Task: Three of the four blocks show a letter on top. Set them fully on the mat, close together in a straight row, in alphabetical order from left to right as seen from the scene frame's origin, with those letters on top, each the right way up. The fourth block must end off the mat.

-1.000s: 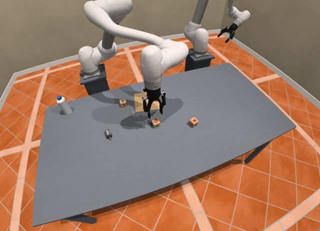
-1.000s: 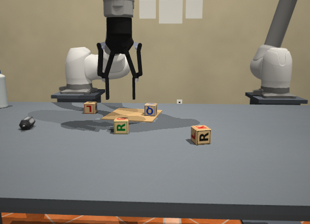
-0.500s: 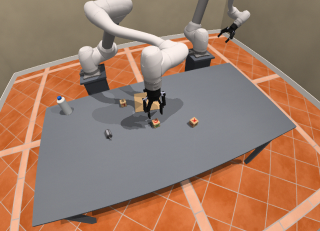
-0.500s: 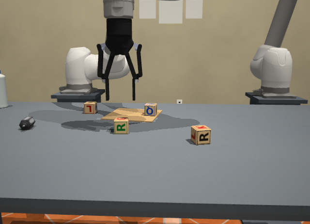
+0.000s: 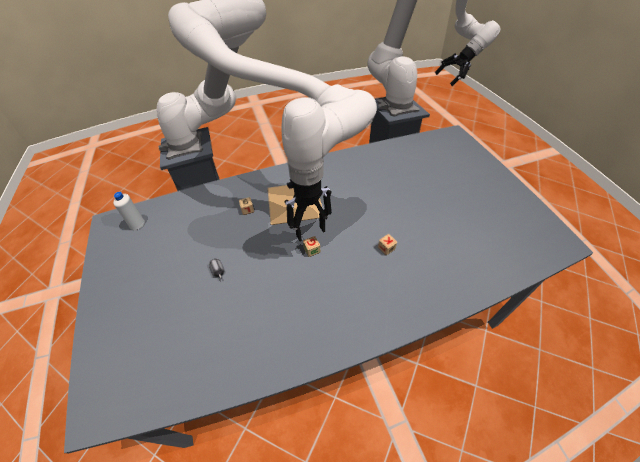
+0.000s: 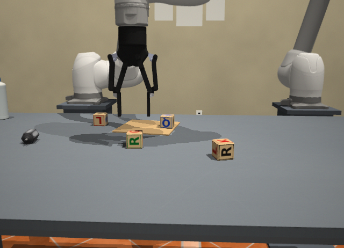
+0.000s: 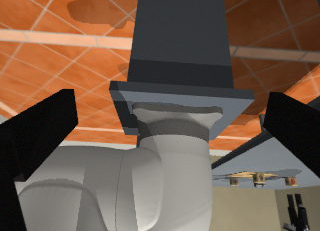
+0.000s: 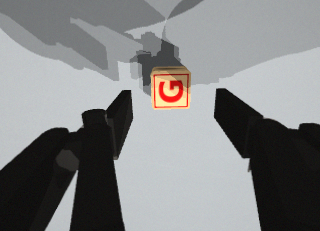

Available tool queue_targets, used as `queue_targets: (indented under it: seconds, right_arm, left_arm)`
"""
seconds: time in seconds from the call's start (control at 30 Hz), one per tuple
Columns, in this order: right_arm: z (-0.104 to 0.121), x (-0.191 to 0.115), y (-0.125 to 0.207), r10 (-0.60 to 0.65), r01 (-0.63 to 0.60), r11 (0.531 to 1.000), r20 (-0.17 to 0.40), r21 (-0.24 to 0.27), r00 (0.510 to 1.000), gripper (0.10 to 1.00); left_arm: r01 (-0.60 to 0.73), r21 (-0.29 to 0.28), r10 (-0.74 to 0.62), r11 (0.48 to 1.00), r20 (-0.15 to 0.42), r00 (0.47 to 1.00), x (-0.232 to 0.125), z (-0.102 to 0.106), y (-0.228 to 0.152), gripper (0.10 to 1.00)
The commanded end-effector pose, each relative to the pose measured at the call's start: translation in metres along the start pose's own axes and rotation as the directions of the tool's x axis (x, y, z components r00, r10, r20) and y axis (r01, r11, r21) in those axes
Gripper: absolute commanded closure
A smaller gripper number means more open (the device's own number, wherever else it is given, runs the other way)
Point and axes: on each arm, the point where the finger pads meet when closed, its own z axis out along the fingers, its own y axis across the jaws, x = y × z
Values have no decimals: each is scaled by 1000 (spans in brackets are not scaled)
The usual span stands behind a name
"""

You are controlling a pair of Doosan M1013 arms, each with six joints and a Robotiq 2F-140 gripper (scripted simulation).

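The tan mat (image 5: 276, 201) (image 6: 123, 129) bears one block (image 6: 166, 121) with a blue Q on its side; its top letter is unclear, and my right arm hides it in the top view. A block with red G on top (image 5: 311, 246) (image 6: 134, 140) (image 8: 170, 91) lies off the mat. A block with red K on top (image 5: 387, 244) (image 6: 222, 150) lies farther right, turned. Another block (image 5: 246, 206) (image 6: 100, 119) with a red L on its side lies left of the mat, top letter unclear. My right gripper (image 5: 311, 233) (image 6: 134, 115) is part open, empty, above the G block. My left gripper (image 5: 446, 78) is wide open, empty, far from the table.
A white bottle (image 5: 129, 213) (image 6: 3, 101) with a blue cap stands near the table's back left corner. A small dark grey object (image 5: 216, 267) (image 6: 29, 136) lies left of the G block. My right arm reaches over the mat.
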Motion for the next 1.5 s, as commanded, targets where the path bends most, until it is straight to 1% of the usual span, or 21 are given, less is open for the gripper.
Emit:
queue_targets:
  seconds: [0.0,0.63,1.47]
  right_arm:
    - [5,0,0,0,0,1000,2,-1,1000,548]
    - [28,0,0,0,0,1000,2,-1,1000,548]
    - [33,0,0,0,0,1000,2,-1,1000,548]
  left_arm:
    - [0,0,0,1000,-1,1000,0,0,0,98]
    - [0,0,0,1000,-1,1000,0,0,0,98]
    - [0,0,0,1000,-1,1000,0,0,0,98]
